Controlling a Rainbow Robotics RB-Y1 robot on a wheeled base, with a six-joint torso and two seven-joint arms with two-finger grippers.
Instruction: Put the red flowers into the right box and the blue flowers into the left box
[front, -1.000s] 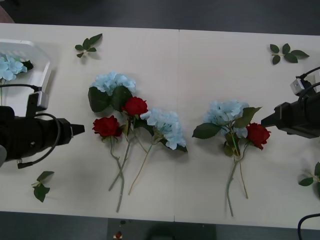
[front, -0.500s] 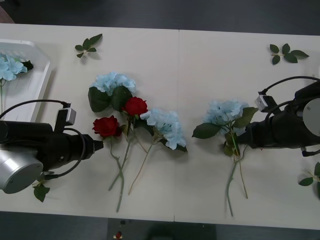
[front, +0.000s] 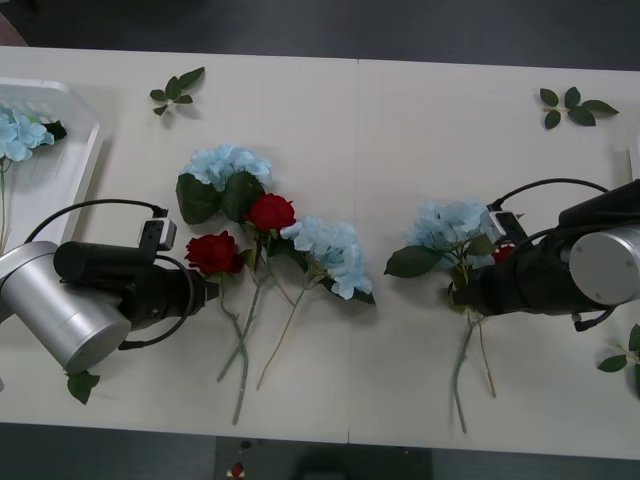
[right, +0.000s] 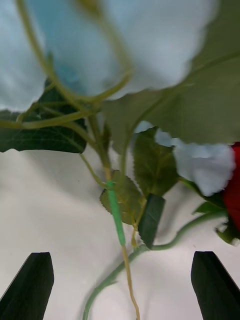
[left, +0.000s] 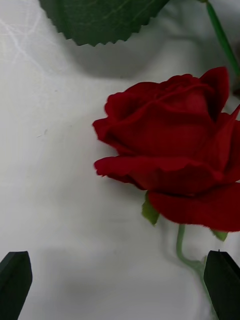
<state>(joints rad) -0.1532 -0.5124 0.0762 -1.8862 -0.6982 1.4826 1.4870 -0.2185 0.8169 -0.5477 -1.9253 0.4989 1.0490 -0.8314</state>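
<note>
Since the frame a second earlier, when both arms were parked at the worktop (front: 380, 130) edges, each has been brought inward to the flowers. The left pincer (front: 210, 292) is now placed just beside the lowest rose (front: 213, 252) of the central bunch, its black fingers (left: 15, 280) held apart with the bloom and a bit of stem seen between them, not touched. The right pincer (front: 472, 296) has been moved over the stems of the right-hand cluster, so that its red rose (front: 503, 253) is mostly covered by the arm; its fingers (right: 32, 282) are spread wide on either side of the crossing green stems (right: 117, 220). A blue flower (front: 452, 222) lies against that rose, its leaves and stem tangled across the grasp point. In the central bunch, a second rose (front: 270, 212) lies between two blue flowers (front: 228, 163). One blue flower (front: 18, 133) already lies in the left box (front: 85, 135). Loose leaf sprigs (front: 176, 90) are scattered near the worktop's corners.
</note>
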